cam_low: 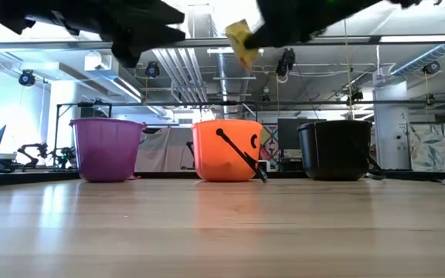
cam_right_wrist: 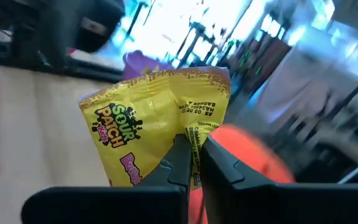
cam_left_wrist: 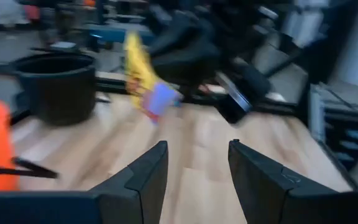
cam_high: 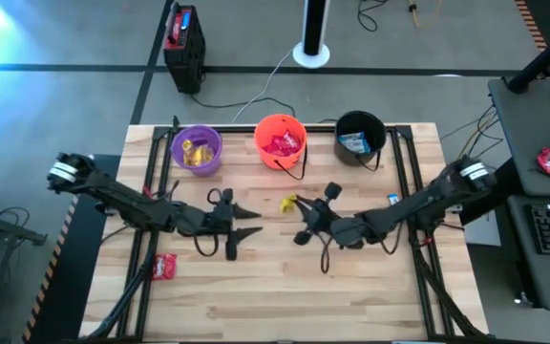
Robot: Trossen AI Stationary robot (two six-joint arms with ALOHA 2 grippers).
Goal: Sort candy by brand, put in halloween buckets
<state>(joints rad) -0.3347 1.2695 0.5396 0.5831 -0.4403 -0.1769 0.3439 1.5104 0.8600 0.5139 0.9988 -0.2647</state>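
Observation:
Three buckets stand in a row at the table's far edge: purple (cam_high: 197,150) with yellow candy inside, orange (cam_high: 281,141) with red candy, black (cam_high: 359,137) with blue-and-white candy. My right gripper (cam_high: 297,204) is shut on a yellow candy packet (cam_right_wrist: 160,124), high above the table's middle, in front of the orange bucket (cam_low: 226,148). My left gripper (cam_high: 254,222) hovers open just left of it, nothing between its fingers (cam_left_wrist: 148,177). A red packet (cam_high: 164,266) lies flat on the table near the left arm, and a blue-and-white one (cam_high: 393,200) lies by the right arm. My right gripper pinches the yellow packet between its two fingers (cam_right_wrist: 180,163) at its lower edge (cam_right_wrist: 195,142). The fingers come about level from the table's right side. The rest of the packet stands out beyond the fingertips, lifted clear of the table (cam_low: 240,40).
The orange bucket's thin black handle (cam_low: 242,158) hangs down its front onto the table. Bare wood spans the table's near half. Black frame rails (cam_high: 404,172) run along the table's left and right sides under the arms.

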